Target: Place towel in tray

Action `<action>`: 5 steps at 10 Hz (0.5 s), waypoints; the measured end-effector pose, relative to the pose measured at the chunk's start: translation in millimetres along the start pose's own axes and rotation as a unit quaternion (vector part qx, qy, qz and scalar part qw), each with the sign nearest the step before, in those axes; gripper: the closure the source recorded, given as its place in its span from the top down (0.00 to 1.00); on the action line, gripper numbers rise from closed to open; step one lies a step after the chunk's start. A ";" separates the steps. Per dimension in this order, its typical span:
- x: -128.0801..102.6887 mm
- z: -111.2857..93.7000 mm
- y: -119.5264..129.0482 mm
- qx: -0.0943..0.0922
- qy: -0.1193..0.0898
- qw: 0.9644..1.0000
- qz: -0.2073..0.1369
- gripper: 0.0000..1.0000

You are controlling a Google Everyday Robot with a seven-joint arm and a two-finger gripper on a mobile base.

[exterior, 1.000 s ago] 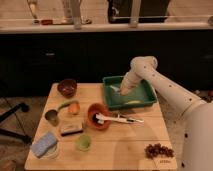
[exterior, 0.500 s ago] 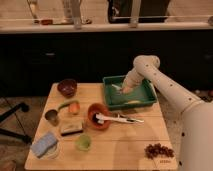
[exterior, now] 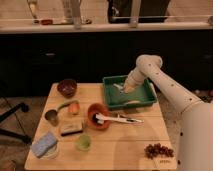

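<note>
Landmark: the tray point(exterior: 145, 99), green, at the far right of the wooden table point(exterior: 120, 145). Nearest the camera, well in front of the tray, a cluster of dark grapes point(exterior: 158, 150) lies by the table's front right edge; far to the tray's front left a light-blue sponge pad point(exterior: 44, 144) rests on a pale dish, with a small green cup point(exterior: 83, 143) between that pad and the tray side. Closer in, a flat sandwich-like block point(exterior: 71, 127) and a grey metal cup point(exterior: 51, 117) sit left of the tray's front. Just off the tray's front left corner stands a reddish bowl point(exterior: 97, 116) with a white utensil point(exterior: 117, 119) whose handle runs along the tray's front wall, apart from it. An orange carrot point(exterior: 73, 107) with a green stem lies left of the bowl. A second dark reddish bowl point(exterior: 67, 87) sits well left of the tray's far end. The gripper point(exterior: 121, 89) is above the tray, at its left middle, the white arm reaching in from the right. Cannot tell how the gripper stands or whether it holds anything. A pale patch on the tray floor near the front wall may be the towel point(exterior: 131, 102); cannot confirm.
</note>
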 end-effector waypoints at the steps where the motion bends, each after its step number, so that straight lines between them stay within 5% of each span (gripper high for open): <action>1: 1.1 -0.1 -0.9 0.000 -0.001 1.000 0.000 0.44; 5: 5.5 -0.5 -4.0 -0.001 -0.003 1.000 0.002 0.40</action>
